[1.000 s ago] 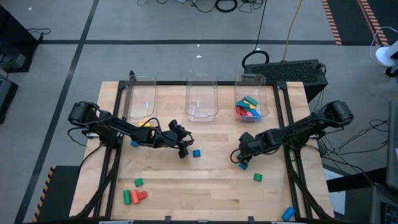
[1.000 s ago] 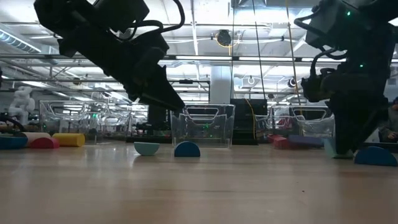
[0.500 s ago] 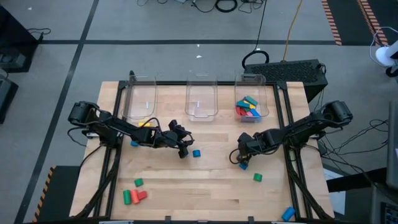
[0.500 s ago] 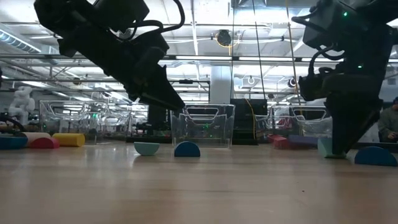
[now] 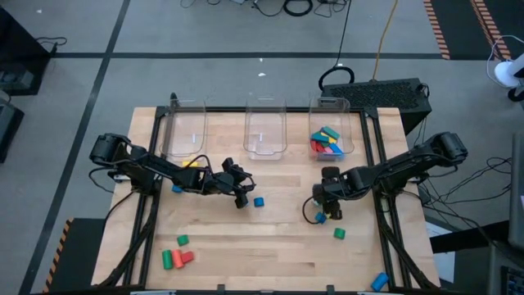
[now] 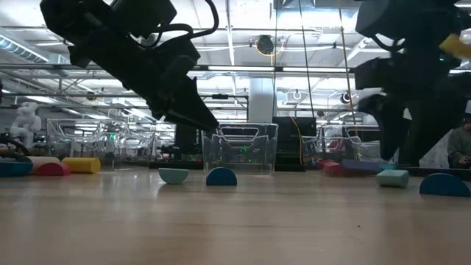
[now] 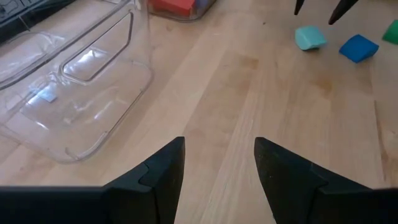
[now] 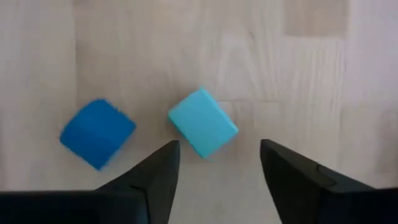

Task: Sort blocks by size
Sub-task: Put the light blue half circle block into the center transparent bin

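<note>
My right gripper point(image 8: 217, 177) is open and points down, above a light blue block point(image 8: 202, 130) and a darker blue block point(image 8: 97, 132), which lie flat on the table side by side. It touches neither. In the high view it hangs right of the table's middle point(image 5: 322, 201). My left gripper point(image 5: 242, 197) is open and empty, low over the table's middle, beside a blue block point(image 5: 259, 201). More blocks lie loose: green point(image 5: 338, 233), blue point(image 5: 378, 281), green and red point(image 5: 173, 258), blue point(image 5: 176, 188), yellow point(image 5: 190, 163).
Three clear bins stand along the far edge: the left one point(image 5: 184, 131), the middle one point(image 5: 264, 131), and the right one point(image 5: 330, 123), which holds several coloured blocks. Bare wood lies between the two grippers and toward the near edge.
My right gripper has gone up from the table top and now hangs clear above the light blue block, which stays lying on the wood next to the darker blue one. My left arm has kept still.
</note>
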`<state>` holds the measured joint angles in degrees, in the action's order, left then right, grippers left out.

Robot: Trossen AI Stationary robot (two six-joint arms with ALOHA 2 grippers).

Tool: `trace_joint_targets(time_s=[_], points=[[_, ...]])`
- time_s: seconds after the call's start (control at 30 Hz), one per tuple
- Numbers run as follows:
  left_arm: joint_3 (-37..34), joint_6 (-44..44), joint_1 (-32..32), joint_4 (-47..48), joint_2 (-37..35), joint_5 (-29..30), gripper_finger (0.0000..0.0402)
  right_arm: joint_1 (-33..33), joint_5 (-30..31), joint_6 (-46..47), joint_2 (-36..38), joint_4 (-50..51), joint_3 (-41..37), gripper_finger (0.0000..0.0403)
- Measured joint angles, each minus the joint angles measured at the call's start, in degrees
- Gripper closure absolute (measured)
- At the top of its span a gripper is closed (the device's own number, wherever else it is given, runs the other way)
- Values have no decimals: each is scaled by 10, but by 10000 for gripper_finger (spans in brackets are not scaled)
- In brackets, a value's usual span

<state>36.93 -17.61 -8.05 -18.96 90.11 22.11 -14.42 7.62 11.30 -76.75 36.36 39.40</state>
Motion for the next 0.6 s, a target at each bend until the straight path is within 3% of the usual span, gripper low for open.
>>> trace_joint_targets(time_s=[0.23,0.6], points=[[0,0,0,2,0,0,206,1,16,-135,-13,-10,0,150],[0,0,0,2,0,0,206,2,-35,-177,-66,-72,1,159]])
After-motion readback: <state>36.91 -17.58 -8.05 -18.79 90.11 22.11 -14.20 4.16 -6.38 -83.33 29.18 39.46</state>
